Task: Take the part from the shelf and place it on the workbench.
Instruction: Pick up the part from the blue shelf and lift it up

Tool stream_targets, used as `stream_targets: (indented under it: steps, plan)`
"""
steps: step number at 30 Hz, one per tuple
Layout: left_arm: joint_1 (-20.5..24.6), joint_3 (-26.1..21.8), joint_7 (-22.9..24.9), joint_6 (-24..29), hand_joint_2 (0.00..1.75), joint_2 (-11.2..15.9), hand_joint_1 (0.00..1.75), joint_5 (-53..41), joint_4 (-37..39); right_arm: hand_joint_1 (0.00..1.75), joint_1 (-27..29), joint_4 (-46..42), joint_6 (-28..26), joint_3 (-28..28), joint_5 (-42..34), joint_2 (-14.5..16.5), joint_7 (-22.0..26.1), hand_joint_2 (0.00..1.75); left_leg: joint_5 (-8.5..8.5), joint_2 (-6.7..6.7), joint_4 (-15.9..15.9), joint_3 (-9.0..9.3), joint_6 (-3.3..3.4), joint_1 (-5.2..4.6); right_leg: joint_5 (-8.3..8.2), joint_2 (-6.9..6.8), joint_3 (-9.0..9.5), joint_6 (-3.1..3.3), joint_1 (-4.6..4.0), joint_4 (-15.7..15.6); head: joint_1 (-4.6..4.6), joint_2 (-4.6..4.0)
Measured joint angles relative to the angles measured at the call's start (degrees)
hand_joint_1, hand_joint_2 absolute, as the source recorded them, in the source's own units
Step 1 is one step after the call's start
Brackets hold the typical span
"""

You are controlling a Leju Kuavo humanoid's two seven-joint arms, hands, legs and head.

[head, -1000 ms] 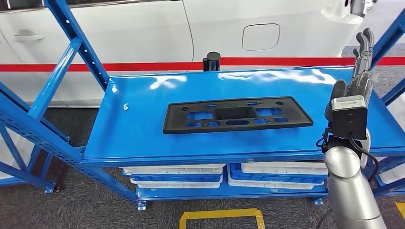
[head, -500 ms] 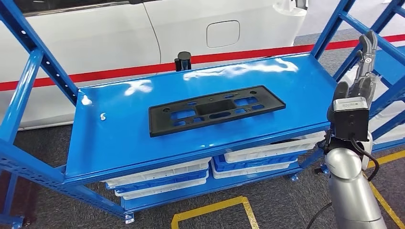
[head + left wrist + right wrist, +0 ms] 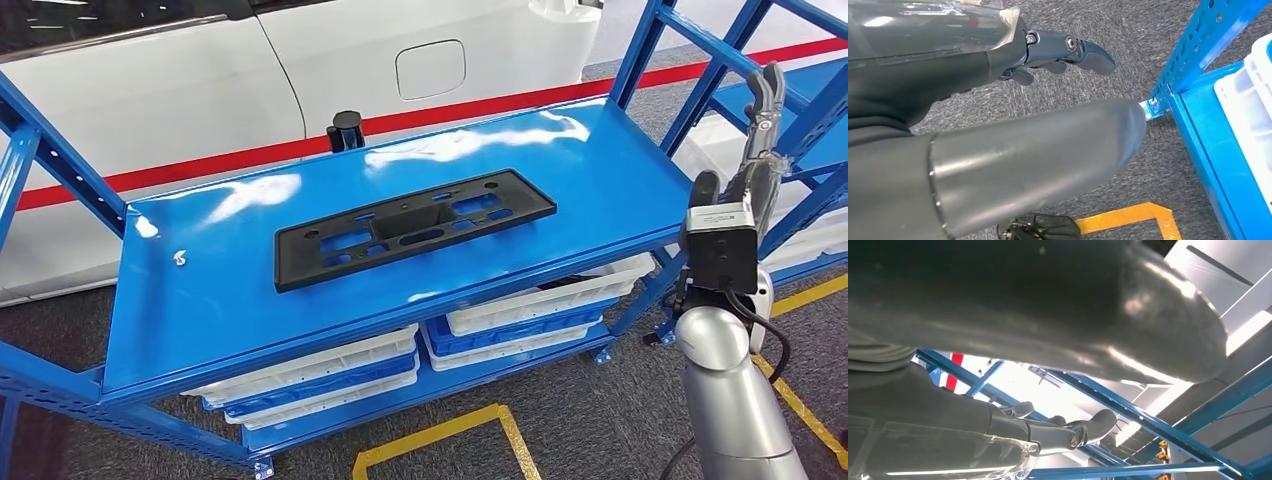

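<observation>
The part is a long black plastic bracket (image 3: 412, 226) with several cut-outs, lying flat in the middle of the blue shelf top (image 3: 200, 290). My right hand (image 3: 752, 165) is raised upright beside the shelf's right end, off to the right of the part and apart from it, its fingers extended upward and holding nothing. In the right wrist view the right hand (image 3: 1058, 432) has straight fingers against blue shelf beams. My left hand (image 3: 1063, 52) hangs low over grey carpet, fingers spread and empty.
A white car (image 3: 300, 60) stands behind the shelf, with a red barrier belt (image 3: 200, 165) and a small black post (image 3: 346, 130). White and blue trays (image 3: 330, 375) sit on the lower shelf. Blue uprights (image 3: 690, 90) rise at right. Yellow floor tape (image 3: 480, 430) marks the carpet.
The whole view has shifted: the camera turned right, so the shelf and part slid left and tilted in the picture. My right hand stays raised and empty.
</observation>
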State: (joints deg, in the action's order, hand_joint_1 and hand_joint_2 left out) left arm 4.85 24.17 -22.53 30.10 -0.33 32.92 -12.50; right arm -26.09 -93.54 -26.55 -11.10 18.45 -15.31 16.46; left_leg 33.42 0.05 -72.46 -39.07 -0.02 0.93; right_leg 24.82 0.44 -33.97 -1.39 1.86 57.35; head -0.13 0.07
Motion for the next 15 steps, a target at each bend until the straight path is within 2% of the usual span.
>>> stream_targets:
  steps: [2, 4, 5, 7, 8, 10, 12, 13, 14, 15]
  plan:
    - [0.0, 0.0, 0.0, 0.0, 0.00, 0.1, 0.00, 0.0, 0.0, 0.00, -0.1, 0.2, 0.0, 0.0, 0.0, 0.0, 0.0, 0.00, -3.92, -0.26, 7.5, 3.55, -0.15, 0.41, 0.05, 0.32, 0.11, -0.18, 0.06, 0.1, -0.02, -0.01]
    - [0.0, 0.0, 0.1, 0.0, 0.00, 0.2, 0.00, 0.0, 0.0, 0.00, -0.2, 0.3, -0.1, 0.0, 0.1, 0.1, 0.1, 0.00, -5.54, -0.77, 13.0, 6.13, 0.03, 0.47, 0.06, 0.59, -0.04, -0.78, -0.24, 0.2, -0.01, 0.00]
    - [0.0, 0.0, 0.1, 0.0, 0.00, 0.2, 0.00, 0.0, 0.0, 0.00, -0.2, 0.3, -0.1, 0.0, 0.1, 0.1, 0.1, 0.00, -5.46, -0.96, 13.9, 6.49, 0.32, 0.30, -0.03, 0.71, -0.12, -1.21, -0.36, 0.2, -0.01, 0.00]
    - [0.0, 0.0, 0.1, 0.0, 0.00, 0.2, 0.00, 0.1, 0.0, 0.00, -0.2, 0.4, -0.2, 0.0, 0.1, 0.0, 0.2, 0.00, -5.70, -0.80, 14.3, 6.65, 1.34, 0.01, -0.26, 0.83, -0.27, -2.00, -0.30, -0.1, 0.02, 0.00]
    - [0.0, 0.0, 0.1, 0.0, 0.00, 0.2, 0.00, 0.1, 0.0, 0.00, -0.2, 0.4, -0.2, 0.0, 0.1, 0.0, 0.2, 0.00, -5.92, -0.67, 14.5, 6.87, 1.87, -0.04, 0.01, 0.71, -0.59, -2.19, -0.25, 0.4, 0.05, 0.00]
    - [0.1, 0.0, 0.1, 0.0, 0.00, 0.3, 0.00, 0.1, 0.0, 0.00, -0.3, 0.5, -0.3, 0.0, 0.1, 0.0, 0.2, 0.00, -6.26, -0.39, 14.9, 7.25, 2.78, -0.03, 1.91, 0.34, -2.84, -1.95, -0.23, 4.6, 0.24, 0.00]
    - [0.0, 0.0, 0.1, 0.0, 0.00, 0.3, 0.00, 0.1, 0.0, 0.00, -0.3, 0.7, -0.3, 0.0, 0.1, 0.0, 0.2, 0.00, -6.20, -0.20, 14.9, 7.23, 3.18, -0.31, 4.59, 0.20, -6.89, -1.47, -0.27, 12.5, 0.37, 0.00]
    - [0.0, 0.0, 0.2, 0.0, 0.00, 0.3, 0.00, 0.1, 0.0, 0.00, -0.2, 0.9, -0.4, 0.0, 0.1, 0.0, 0.2, 0.00, -6.13, -0.12, 14.8, 7.26, 3.28, -0.45, 5.25, 0.19, -8.54, -1.48, -0.32, 15.5, 0.37, 0.00]
    - [0.0, 0.0, 0.2, 0.0, 0.00, 0.3, 0.00, 0.1, 0.0, 0.00, -0.2, 1.0, -0.4, 0.0, 0.1, 0.0, 0.2, 0.00, -6.03, -0.08, 14.8, 7.34, 3.36, -0.58, 5.13, 0.18, -9.26, -1.69, -0.34, 16.6, 0.37, 0.00]
    - [0.0, 0.0, 0.2, 0.0, 0.00, 0.3, 0.00, 0.1, 0.0, 0.00, -0.1, 1.1, -0.4, 0.0, 0.1, 0.0, 0.2, 0.00, -5.91, -0.06, 14.8, 7.49, 3.39, -0.66, 4.12, 0.16, -8.70, -2.05, -0.34, 15.1, 0.37, -0.01]
